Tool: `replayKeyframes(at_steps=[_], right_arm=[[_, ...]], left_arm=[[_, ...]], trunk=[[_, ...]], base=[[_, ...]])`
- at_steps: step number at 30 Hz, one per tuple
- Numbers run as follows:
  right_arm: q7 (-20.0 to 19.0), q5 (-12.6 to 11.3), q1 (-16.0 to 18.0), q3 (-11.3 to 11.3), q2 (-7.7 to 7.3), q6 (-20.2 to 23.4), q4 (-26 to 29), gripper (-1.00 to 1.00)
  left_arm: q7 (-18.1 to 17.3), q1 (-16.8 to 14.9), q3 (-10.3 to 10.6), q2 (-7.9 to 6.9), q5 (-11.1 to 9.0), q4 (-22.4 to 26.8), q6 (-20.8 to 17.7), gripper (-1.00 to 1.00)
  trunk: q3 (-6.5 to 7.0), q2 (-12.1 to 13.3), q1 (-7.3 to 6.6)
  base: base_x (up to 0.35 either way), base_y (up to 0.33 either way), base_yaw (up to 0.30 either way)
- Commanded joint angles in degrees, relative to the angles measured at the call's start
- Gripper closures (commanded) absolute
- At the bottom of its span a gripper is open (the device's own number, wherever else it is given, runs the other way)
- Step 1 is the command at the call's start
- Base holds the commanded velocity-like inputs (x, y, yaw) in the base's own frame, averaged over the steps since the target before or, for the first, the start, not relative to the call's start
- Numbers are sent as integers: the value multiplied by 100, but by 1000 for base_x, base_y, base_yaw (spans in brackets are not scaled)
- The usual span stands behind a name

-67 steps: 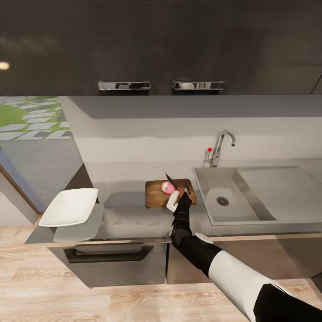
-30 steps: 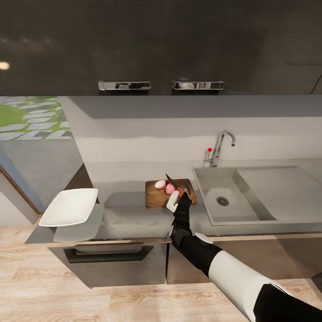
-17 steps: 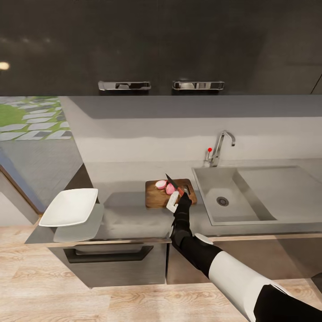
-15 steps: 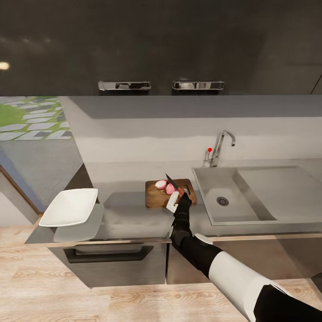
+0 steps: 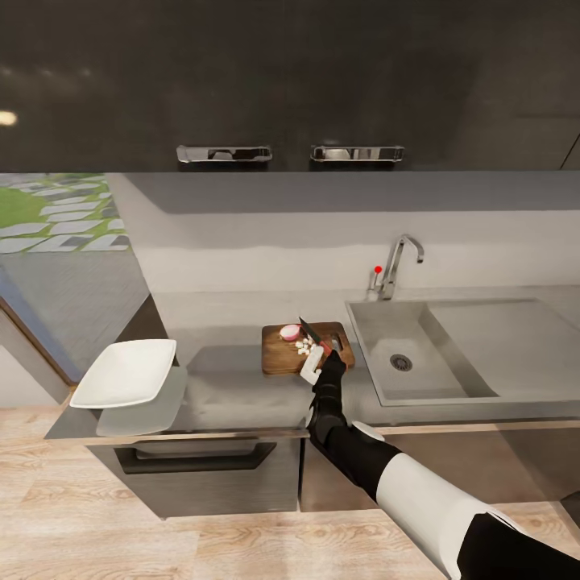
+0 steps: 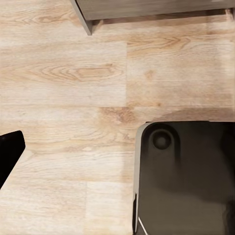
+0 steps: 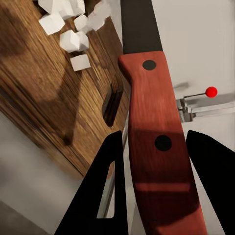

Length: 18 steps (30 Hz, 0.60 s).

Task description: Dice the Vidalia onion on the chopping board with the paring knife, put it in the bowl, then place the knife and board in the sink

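The dark wooden chopping board (image 5: 282, 354) lies on the countertop (image 5: 234, 387) just left of the sink (image 5: 379, 379). On it sit a pink onion half (image 5: 290, 332) and a small heap of pale diced onion cubes (image 5: 304, 345). My right gripper (image 5: 321, 356) is shut on the paring knife's red handle (image 7: 155, 142), and the dark blade (image 5: 308, 329) points over the cubes (image 7: 68, 29). The board's slot handle (image 7: 111, 105) lies beside the knife. The white bowl (image 5: 125, 372) rests at the counter's left end. My left gripper (image 6: 117, 152) hangs over the floor, fingers spread wide.
The chrome faucet (image 5: 399, 266) with its red dot (image 7: 211, 91) stands behind the steel basin, with the drainboard (image 5: 499, 338) to its right. Dark wall cabinets (image 5: 290, 80) hang above. The robot's black base (image 6: 186, 176) and the wooden floor (image 6: 73, 73) lie below the left arm.
The onion half next to the blade has become a heap of small pale cubes. The other half stays at the board's far edge. The right hand has shifted slightly.
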<state>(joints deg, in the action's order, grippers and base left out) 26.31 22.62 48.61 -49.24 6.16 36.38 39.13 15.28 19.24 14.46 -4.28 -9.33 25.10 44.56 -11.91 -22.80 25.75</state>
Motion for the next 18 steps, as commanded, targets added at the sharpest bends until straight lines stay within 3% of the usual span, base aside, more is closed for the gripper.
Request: replayKeyframes(at_steps=[1, 6, 11, 18], right_arm=[[21, 12, 8, -20, 0, 36, 1, 100], [140, 47, 8, 14, -2, 36, 53, 100], [683, 50, 8, 21, 15, 42, 104, 100], [711, 31, 8, 12, 50, 45, 112, 100]], left_arm=[[22, 1, 49, -7, -56, 12, 9, -100], [22, 1, 49, -4, -58, 12, 9, -100], [19, 1, 49, -3, -53, 12, 9, -100], [19, 1, 49, -4, -59, 12, 9, -100]], trunk=[[-10, -11, 4], [-10, -11, 4], [-10, -11, 4], [-10, -11, 4]], base=[[0, 0, 0], [0, 0, 0], [0, 0, 0], [0, 163, 0]])
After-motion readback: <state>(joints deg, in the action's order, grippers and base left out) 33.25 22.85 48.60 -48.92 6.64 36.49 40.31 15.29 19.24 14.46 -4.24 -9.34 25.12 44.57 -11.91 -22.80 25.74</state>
